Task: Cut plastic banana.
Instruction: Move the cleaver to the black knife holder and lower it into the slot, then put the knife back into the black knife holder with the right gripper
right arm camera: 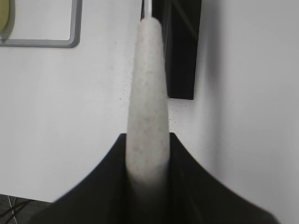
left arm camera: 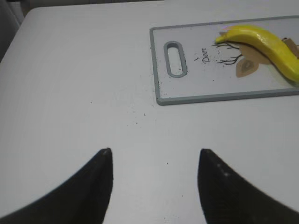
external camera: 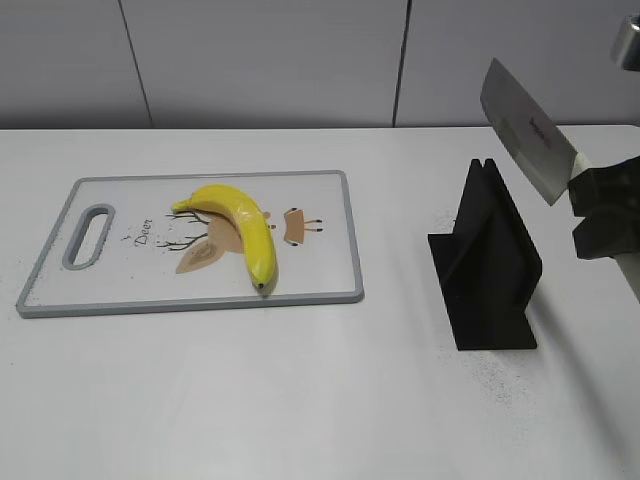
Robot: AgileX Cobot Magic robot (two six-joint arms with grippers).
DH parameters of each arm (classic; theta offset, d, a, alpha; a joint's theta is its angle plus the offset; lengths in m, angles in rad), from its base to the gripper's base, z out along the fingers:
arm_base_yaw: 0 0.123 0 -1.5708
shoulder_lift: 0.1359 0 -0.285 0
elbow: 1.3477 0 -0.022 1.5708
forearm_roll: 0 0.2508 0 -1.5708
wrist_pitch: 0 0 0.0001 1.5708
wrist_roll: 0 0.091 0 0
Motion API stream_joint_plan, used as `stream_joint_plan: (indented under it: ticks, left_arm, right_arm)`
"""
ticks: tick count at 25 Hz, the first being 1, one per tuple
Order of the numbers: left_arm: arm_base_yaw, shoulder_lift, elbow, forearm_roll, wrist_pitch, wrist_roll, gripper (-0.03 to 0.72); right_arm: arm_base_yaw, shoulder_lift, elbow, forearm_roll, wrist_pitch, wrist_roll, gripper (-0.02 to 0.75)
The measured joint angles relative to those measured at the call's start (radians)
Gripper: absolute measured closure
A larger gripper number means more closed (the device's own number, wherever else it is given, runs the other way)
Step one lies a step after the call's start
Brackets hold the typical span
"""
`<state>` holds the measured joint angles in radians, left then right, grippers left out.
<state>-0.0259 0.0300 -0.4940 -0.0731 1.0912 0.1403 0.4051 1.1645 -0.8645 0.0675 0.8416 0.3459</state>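
Observation:
A yellow plastic banana lies on a white cutting board at the left of the white table; it also shows in the left wrist view. My right gripper is shut on the pale handle of a cleaver, whose broad blade is held tilted in the air above and right of a black knife stand. My left gripper is open and empty over bare table, left of the board; it is out of the exterior view.
The knife stand stands right of the board, below the cleaver. The board has a grey rim, a handle slot and a deer drawing. A grey wall runs behind the table.

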Motion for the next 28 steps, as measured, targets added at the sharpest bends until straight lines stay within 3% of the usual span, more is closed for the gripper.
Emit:
stream_joint_plan:
  ticks: [28]
  left_arm:
    - [0.000,-0.035,0.000,-0.003,0.000,0.004,0.125]
  right_arm:
    - [0.000,0.191,0.003,-0.058,-0.115,0.082,0.552]
